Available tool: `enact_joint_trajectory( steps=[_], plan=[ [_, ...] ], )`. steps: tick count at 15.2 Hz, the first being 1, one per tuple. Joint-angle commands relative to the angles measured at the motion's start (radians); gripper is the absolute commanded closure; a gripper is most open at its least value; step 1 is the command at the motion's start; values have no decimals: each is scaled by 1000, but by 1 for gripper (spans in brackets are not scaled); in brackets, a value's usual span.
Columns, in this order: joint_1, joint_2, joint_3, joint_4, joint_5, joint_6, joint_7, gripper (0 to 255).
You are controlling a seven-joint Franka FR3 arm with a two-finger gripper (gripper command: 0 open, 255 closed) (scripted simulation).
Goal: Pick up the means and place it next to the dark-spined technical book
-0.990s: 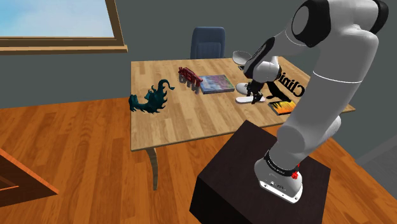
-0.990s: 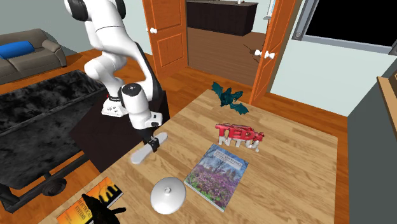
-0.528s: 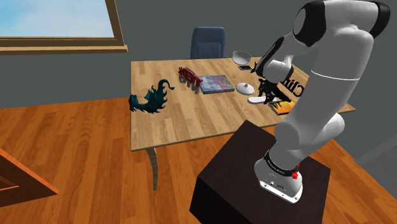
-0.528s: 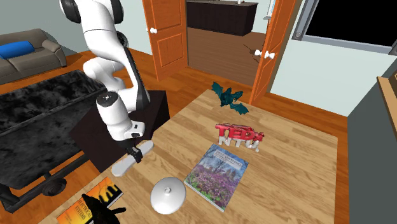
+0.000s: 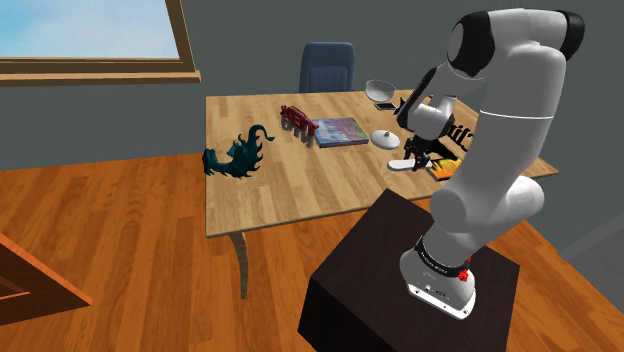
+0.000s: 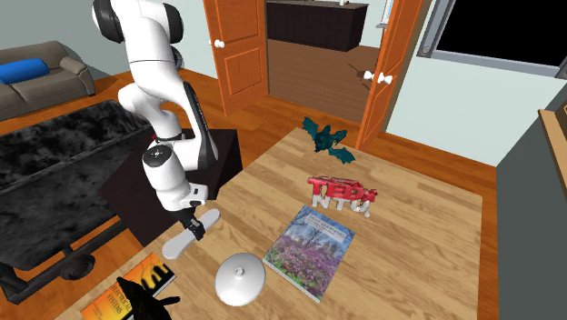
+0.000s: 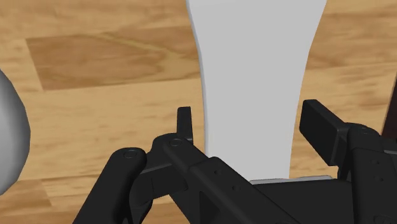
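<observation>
A long white flat object (image 6: 178,240) lies between the black fingers of my gripper (image 6: 193,224), which is open around it near its middle. In the wrist view the white object (image 7: 254,63) runs away from the gripper (image 7: 251,121) over the wooden tabletop. It lies on the wood by the table's near edge. The orange-covered book with a dark spine (image 6: 123,291) lies a short way off toward the second exterior view's lower left. In the shoulder view the gripper (image 5: 420,154) and white object (image 5: 400,163) sit just left of that book (image 5: 444,168).
A white domed lid (image 6: 239,277) sits close by, with a flower-covered book (image 6: 313,247), red block letters (image 6: 341,194) and a teal winged figure (image 6: 327,136) farther along the table (image 6: 418,273). A blue chair (image 5: 327,65) stands behind it.
My gripper carried the white object along the table edge toward the orange book during the first half second. Since then it has hardly shifted, while the arm's upper joints turned.
</observation>
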Motion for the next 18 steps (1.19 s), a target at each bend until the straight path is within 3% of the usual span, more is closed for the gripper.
enact_joint_trajectory(
  steps=[1,6,13,14,18],
  plan=[
    [-17,27,22,6,27,20,-20,255],
    [-60,91,76,25,83,65,-62,255],
    [-60,91,76,25,83,65,-62,255],
    [-60,91,76,25,83,65,-62,0],
    [-60,91,76,25,83,65,-62,0]
  ],
)
